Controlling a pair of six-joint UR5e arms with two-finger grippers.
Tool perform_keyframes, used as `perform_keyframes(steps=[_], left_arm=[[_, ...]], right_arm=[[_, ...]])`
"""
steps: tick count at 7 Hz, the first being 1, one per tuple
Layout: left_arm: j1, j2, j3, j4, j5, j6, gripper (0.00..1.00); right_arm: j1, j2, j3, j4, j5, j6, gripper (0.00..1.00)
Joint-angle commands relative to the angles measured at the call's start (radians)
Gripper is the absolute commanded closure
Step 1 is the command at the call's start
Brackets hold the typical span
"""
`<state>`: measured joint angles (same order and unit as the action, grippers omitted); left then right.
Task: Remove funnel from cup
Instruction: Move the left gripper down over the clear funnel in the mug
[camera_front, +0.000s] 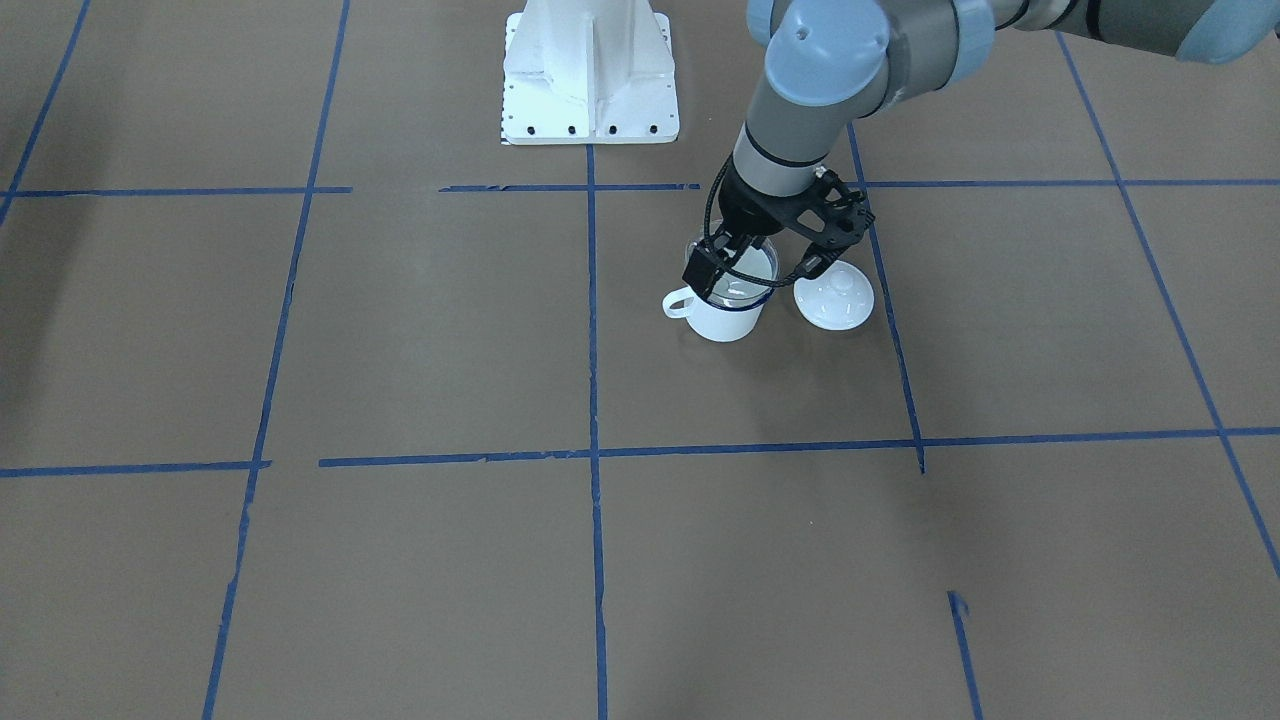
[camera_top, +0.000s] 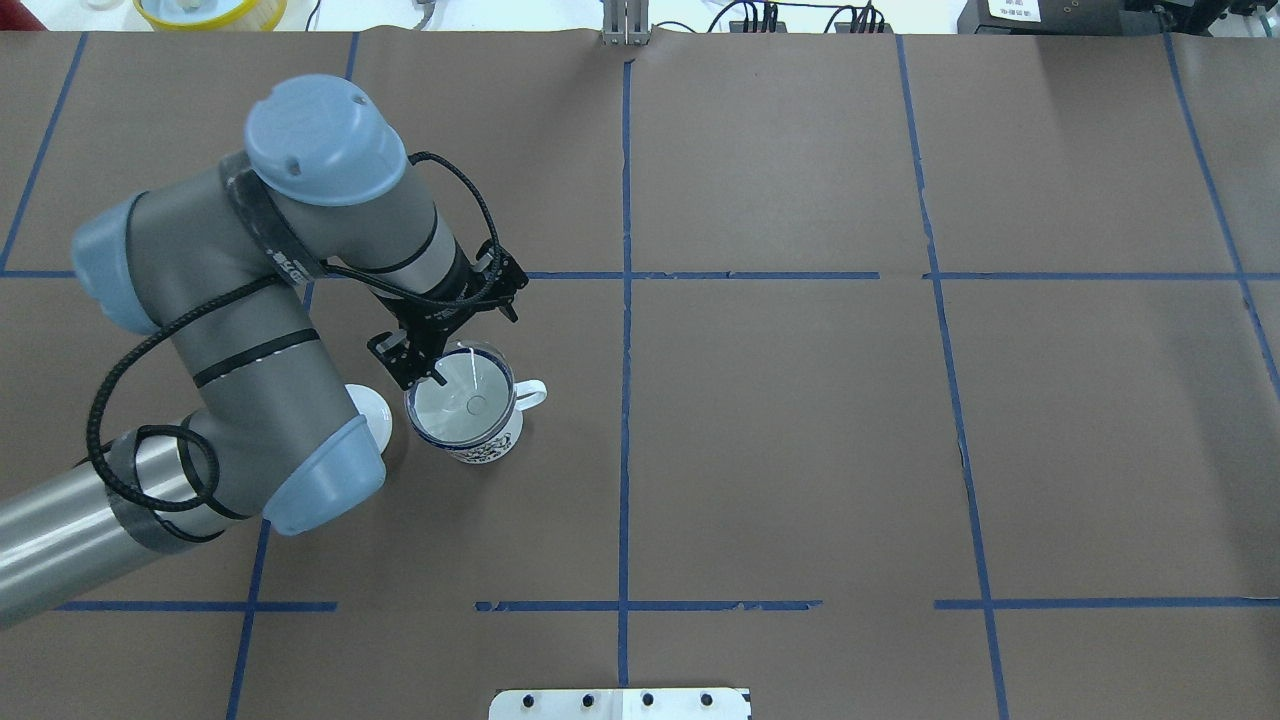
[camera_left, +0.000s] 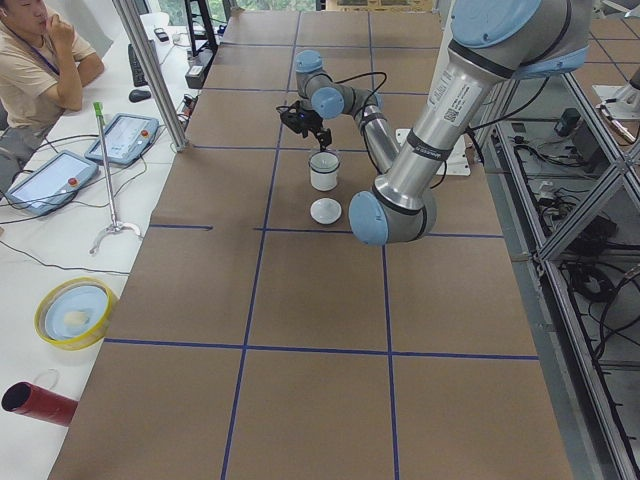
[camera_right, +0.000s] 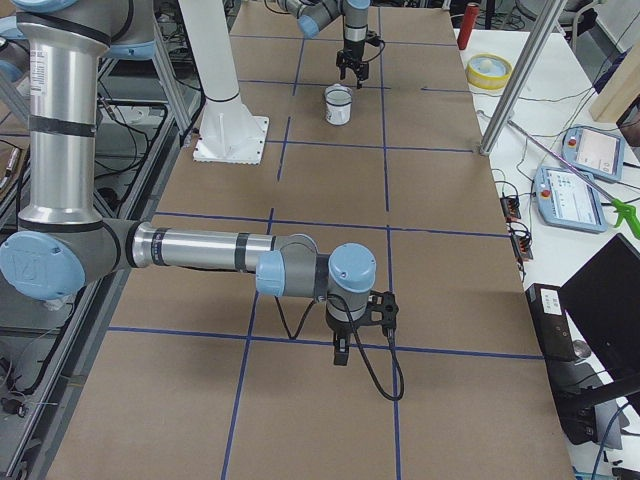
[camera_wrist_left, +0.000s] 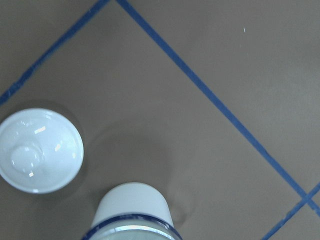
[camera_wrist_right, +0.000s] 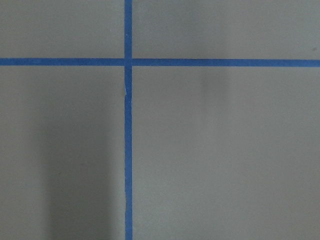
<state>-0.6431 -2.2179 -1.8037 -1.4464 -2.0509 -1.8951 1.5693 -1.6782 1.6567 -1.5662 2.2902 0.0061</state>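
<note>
The white cup (camera_front: 722, 318) with a blue rim stands upright on the brown table, its handle toward the table's middle. It also shows in the overhead view (camera_top: 482, 445) and at the bottom of the left wrist view (camera_wrist_left: 131, 202). The clear funnel (camera_top: 468, 400) sits in the cup's mouth, and its rim (camera_front: 748, 275) stands above the cup's rim. My left gripper (camera_front: 735, 250) points down at the funnel's rim on the side toward the arm (camera_top: 440, 372). Its fingers look apart, on either side of that rim. My right gripper (camera_right: 340, 352) hangs over bare table far from the cup. It is open.
A white domed lid with a knob (camera_front: 833, 297) lies on the table right beside the cup, half under my left arm in the overhead view (camera_top: 375, 410). The white robot base (camera_front: 590, 80) stands behind. Blue tape lines cross the table.
</note>
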Motion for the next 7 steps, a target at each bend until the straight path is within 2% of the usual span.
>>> perform_keyframes(steps=[1, 2, 4, 6, 7], left_arm=[[0.034, -0.022, 0.033, 0.003, 0.056, -0.010, 0.05], [0.036, -0.023, 0.035, 0.003, 0.070, -0.003, 0.11], [0.036, -0.017, 0.038, 0.001, 0.080, 0.001, 0.35], [0.036, -0.020, 0.055, 0.000, 0.080, 0.004, 0.44], [0.036, -0.019, 0.058, -0.002, 0.080, 0.004, 0.45]], right_arm=[[0.000, 0.000, 0.000, 0.000, 0.000, 0.000, 0.00], [0.000, 0.000, 0.000, 0.000, 0.000, 0.000, 0.00], [0.000, 0.000, 0.000, 0.000, 0.000, 0.000, 0.00], [0.000, 0.000, 0.000, 0.000, 0.000, 0.000, 0.00], [0.000, 0.000, 0.000, 0.000, 0.000, 0.000, 0.00]])
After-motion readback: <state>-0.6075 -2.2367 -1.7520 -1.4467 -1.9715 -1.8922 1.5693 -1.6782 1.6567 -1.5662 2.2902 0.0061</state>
